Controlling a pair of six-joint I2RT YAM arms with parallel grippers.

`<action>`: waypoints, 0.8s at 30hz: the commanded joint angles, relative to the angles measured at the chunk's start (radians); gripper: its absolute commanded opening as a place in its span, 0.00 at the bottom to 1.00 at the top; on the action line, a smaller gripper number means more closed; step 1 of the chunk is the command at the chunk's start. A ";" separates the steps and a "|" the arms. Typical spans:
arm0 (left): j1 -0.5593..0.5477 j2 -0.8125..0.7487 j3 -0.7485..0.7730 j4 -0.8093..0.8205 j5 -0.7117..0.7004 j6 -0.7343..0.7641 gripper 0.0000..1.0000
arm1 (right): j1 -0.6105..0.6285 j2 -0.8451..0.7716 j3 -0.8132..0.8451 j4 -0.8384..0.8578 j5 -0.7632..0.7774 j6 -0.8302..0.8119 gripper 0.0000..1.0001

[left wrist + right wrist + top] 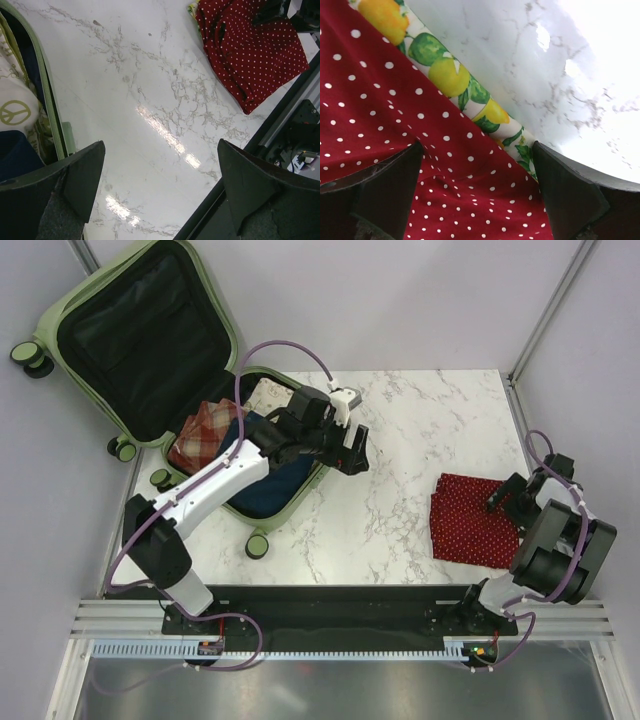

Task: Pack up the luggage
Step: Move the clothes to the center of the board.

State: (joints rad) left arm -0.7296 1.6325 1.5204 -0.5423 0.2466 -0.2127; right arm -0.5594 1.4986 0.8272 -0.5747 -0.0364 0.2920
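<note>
The luggage (pixel 60 315), a pale sage-green suitcase, lies open at the back left, its black-lined lid leaning on the wall. Its base holds a red plaid piece (pixel 205 430), a navy piece (pixel 272 490) and a white peace-sign cloth (pixel 12 110). My left gripper (pixel 358 452) hangs open just right of the suitcase rim (pixel 50 115), over bare marble, nothing between its fingers (pixel 75 175). A folded red polka-dot cloth (pixel 470 522) lies at the right with a lemon-print cloth (pixel 455 80) under it. My right gripper (pixel 477 170) stands open right above the polka-dot cloth (pixel 395 110).
The white marble tabletop (pixel 400 470) stretches between suitcase and cloths. A black base rail (pixel 340 605) runs along the near edge. Grey walls close in on the left, back and right, and the caster wheels (pixel 258 546) stick out at the suitcase corners.
</note>
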 commanded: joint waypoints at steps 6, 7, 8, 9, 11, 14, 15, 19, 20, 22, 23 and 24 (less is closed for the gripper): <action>0.025 -0.057 -0.015 0.028 -0.006 0.102 1.00 | 0.051 0.048 -0.022 0.027 -0.115 0.021 0.98; 0.025 -0.059 -0.022 0.030 -0.006 0.098 1.00 | 0.064 0.046 -0.036 0.027 -0.114 0.032 0.98; 0.025 -0.060 -0.029 0.033 -0.006 0.085 1.00 | 0.079 0.040 -0.043 0.027 -0.115 0.044 0.98; 0.025 -0.062 -0.045 0.038 -0.003 0.079 1.00 | 0.116 0.035 -0.052 0.032 -0.117 0.059 0.98; 0.025 -0.069 -0.061 0.044 0.000 0.069 1.00 | 0.157 0.016 -0.074 0.038 -0.128 0.119 0.98; 0.027 -0.079 -0.092 0.054 0.011 0.068 1.00 | 0.246 -0.030 -0.105 0.082 -0.155 0.238 0.98; 0.027 -0.082 -0.101 0.056 0.011 0.068 1.00 | 0.281 -0.044 -0.112 0.091 -0.164 0.266 0.98; 0.039 -0.071 -0.112 0.057 0.026 0.062 1.00 | 0.342 -0.130 -0.148 0.113 -0.178 0.380 0.98; 0.041 -0.068 -0.115 0.059 0.031 0.052 1.00 | 0.351 -0.164 -0.149 0.114 -0.183 0.410 0.98; 0.041 -0.054 -0.123 0.065 0.048 0.035 1.00 | 0.387 -0.193 -0.158 0.116 -0.188 0.436 0.98; 0.041 -0.048 -0.126 0.079 0.055 0.027 1.00 | 0.400 -0.216 -0.161 0.118 -0.188 0.447 0.98; 0.041 -0.037 -0.132 0.088 0.074 0.019 1.00 | 0.427 -0.225 -0.168 0.118 -0.188 0.466 0.98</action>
State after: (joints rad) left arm -0.6922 1.5940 1.4002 -0.5133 0.2676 -0.1650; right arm -0.1745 1.3251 0.6727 -0.4690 -0.1879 0.6498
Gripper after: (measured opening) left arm 0.996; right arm 0.982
